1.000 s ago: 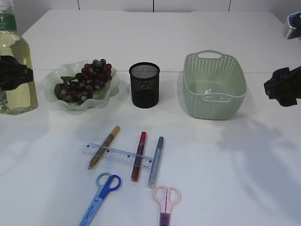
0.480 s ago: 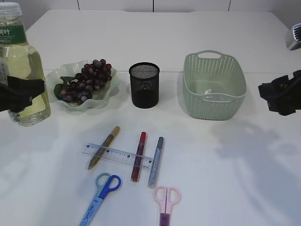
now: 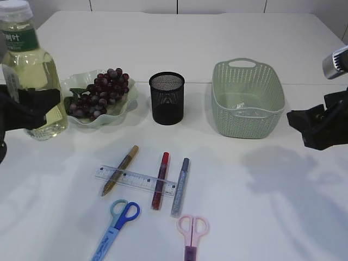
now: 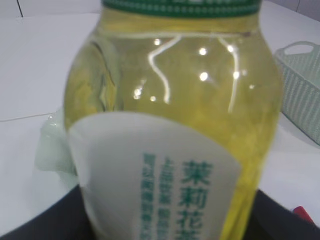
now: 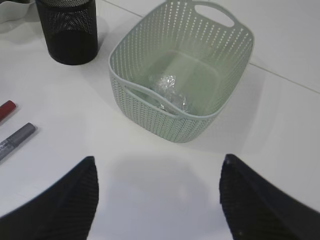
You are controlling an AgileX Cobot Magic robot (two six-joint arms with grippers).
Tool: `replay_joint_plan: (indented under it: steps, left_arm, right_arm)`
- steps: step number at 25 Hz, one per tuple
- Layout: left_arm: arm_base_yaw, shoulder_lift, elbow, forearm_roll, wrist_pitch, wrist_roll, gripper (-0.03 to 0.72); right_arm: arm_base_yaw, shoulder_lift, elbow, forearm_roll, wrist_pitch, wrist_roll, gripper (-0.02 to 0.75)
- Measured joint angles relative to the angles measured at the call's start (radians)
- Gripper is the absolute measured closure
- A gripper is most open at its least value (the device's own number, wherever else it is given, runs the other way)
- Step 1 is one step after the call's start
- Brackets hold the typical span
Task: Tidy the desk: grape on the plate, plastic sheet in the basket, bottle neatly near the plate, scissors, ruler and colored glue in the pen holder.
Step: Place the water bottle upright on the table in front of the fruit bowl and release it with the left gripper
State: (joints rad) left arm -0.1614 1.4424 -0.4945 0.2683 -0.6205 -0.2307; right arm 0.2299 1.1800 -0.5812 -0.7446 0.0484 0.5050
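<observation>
— Start with the exterior view. What have you got?

— My left pincer point(image 3: 30, 109) is clamped round the body of the bottle point(image 3: 32, 76), which is held in the air above the left part of the table point(image 3: 179, 38), just beside the plate point(image 3: 76, 84) where the grape point(image 3: 100, 92) lies. I judge the step in hand is setting the bottle down neatly near that plate — so I'd keep it vertical, lower it straight until the base is flat on the table, and only then let go, with a gap left so the plate's wavy rim isn't nudged. My right pincer point(image 3: 318, 128) hangs empty at the right, apart from the basket point(image 3: 247, 100). The ruler point(image 3: 136, 181), glue sticks point(image 3: 182, 185) and both scissors point(image 3: 122, 217) lie in front of the pen holder point(image 3: 167, 98), not yet put away.

— Left wrist view?

— The bottle point(image 4: 175, 125) fills it: pale yellow liquid, a green neck label, a white label with green Chinese characters — I read 茉莉花, the rest is blurred.

— Right wrist view?

— My right pincer's point(image 5: 157, 195) jaws stand wide with nothing between them. The plastic sheet point(image 5: 170, 92) lies crumpled inside the basket point(image 5: 150, 122). No writing legible there.
</observation>
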Motion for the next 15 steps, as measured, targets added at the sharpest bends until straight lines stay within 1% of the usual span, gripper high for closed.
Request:
replay_joint_plan:
  steps: [5,9,13,15]
  left_arm:
    - [0.000,0.081,0.007,-0.024,-0.096,0.017,0.276]
    - [0.000,0.098,0.007,-0.035,-0.127,0.022,0.276]
    - [0.000,0.098,0.007,-0.038,-0.132,0.022,0.276]
    - [0.000,0.098,0.007,-0.038,-0.134,0.024,0.276]
  right_arm:
    - [-0.065,0.000,0.004,0.008,-0.036,0.001,0.155]
    - [-0.100,0.000,0.004,0.066,-0.048,0.002,0.155]
    - [-0.119,0.025,0.004,0.147,-0.066,0.004,0.155]
    - [-0.121,0.059,0.004,0.167,-0.071,0.004,0.155]
